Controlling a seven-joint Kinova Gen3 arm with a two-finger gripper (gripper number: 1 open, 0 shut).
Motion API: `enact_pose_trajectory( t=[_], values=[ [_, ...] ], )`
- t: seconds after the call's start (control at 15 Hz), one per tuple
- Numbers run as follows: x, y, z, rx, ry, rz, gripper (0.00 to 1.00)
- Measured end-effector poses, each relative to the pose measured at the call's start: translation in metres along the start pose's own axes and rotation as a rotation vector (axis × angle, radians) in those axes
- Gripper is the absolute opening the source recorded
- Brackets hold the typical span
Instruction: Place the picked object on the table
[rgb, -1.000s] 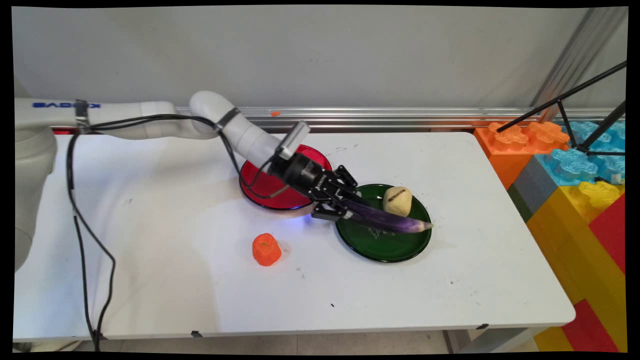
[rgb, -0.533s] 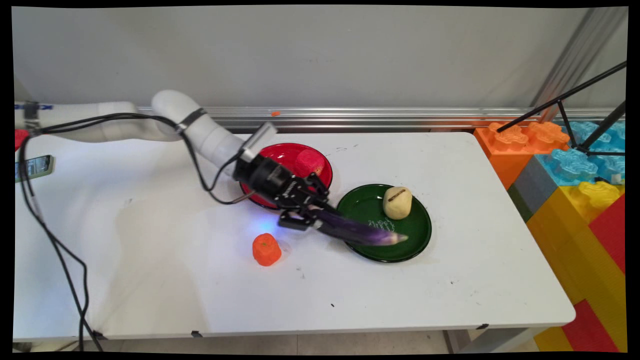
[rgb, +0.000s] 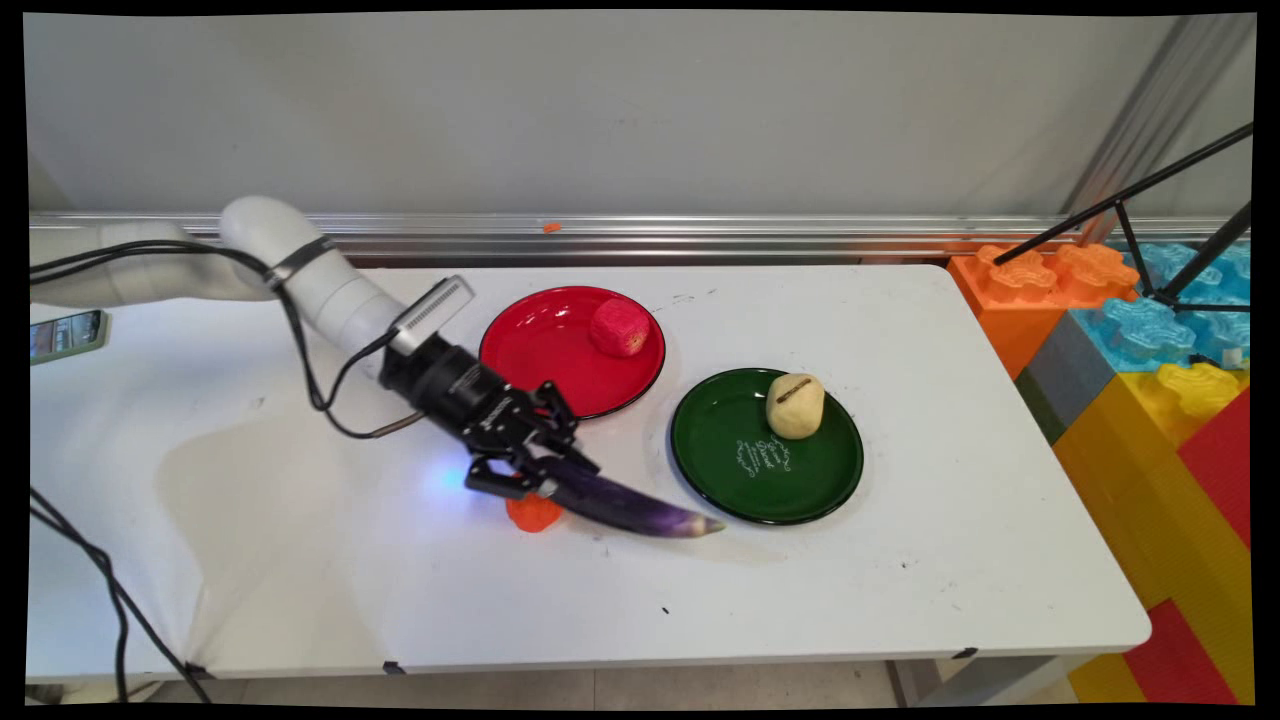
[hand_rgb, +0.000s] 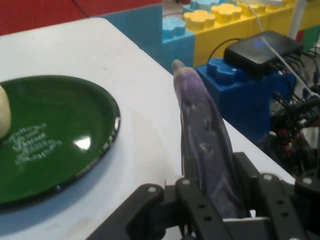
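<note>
Eggplant (rgb: 625, 505) is clamped between your gripper's (rgb: 535, 478) fingers (hand_rgb: 197, 210) by its thick end, purple body sticking out toward the lower right of the main frame, tip pointing below the green plate (rgb: 830, 480). It sits low over the counter (rgb: 900, 600), just left of the green plate's rim and not overlapping it; whether the tip touches the counter you can't tell from the main view. In the hand view the eggplant (hand_rgb: 202, 135) runs up the middle of the frame with the green plate (hand_rgb: 75, 115) to its left.

Orange toy vegetable (rgb: 535, 513) is right under the gripper in the main view, mostly hidden by the fingers and the eggplant's thick end; contact not clear.

Green plate carries a pale yellow potato-like piece (rgb: 795, 404) at its upper right, plus white lettering near the middle. Red plate (rgb: 530, 350) sits up and left of the green one, close but apart, with a red strawberry-like piece (rgb: 619, 327) at its right side. Gripper is just below and left of the red plate's rim.

Phone (rgb: 65, 335) lies at the far left edge of the counter. Coloured toy block wall (rgb: 1150, 400) stands off the counter's right end.
</note>
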Motion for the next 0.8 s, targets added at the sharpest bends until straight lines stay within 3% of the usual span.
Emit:
enact_pose_trajectory(
  t=[0.8],
  values=[
    [-0.021,0.027,-0.027,-0.023,-0.037,0.003,0.0]
  ],
)
